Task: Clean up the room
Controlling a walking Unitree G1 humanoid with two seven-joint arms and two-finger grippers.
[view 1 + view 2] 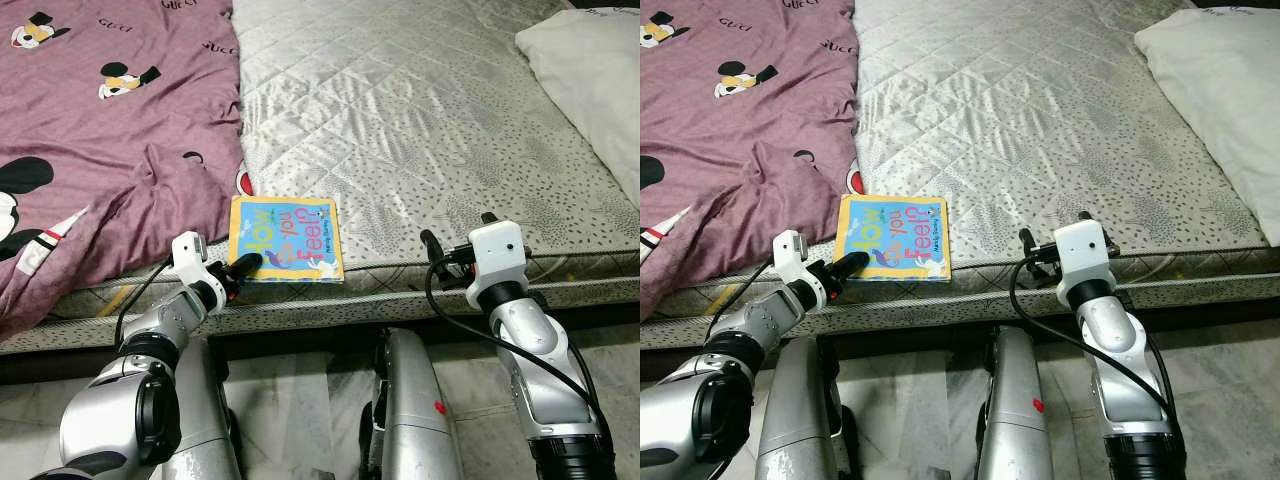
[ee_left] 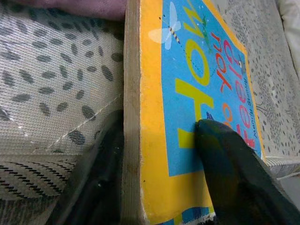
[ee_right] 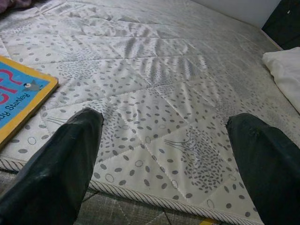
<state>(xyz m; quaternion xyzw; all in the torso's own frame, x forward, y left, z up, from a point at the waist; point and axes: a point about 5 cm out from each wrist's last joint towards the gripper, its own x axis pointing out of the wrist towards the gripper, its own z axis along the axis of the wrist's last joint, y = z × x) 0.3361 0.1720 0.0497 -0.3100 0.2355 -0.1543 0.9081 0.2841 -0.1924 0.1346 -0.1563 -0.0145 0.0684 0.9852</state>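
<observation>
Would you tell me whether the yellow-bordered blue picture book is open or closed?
Closed: the yellow-bordered blue picture book lies flat, cover up, on the quilted mattress.

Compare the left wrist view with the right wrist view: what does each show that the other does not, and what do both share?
Left wrist view alone: the left gripper with one finger on each side of the book's thick edge, and a strip of purple blanket.

Right wrist view alone: the open right gripper above bare mattress, and a white pillow.

Both: the book and the patterned mattress.
</observation>
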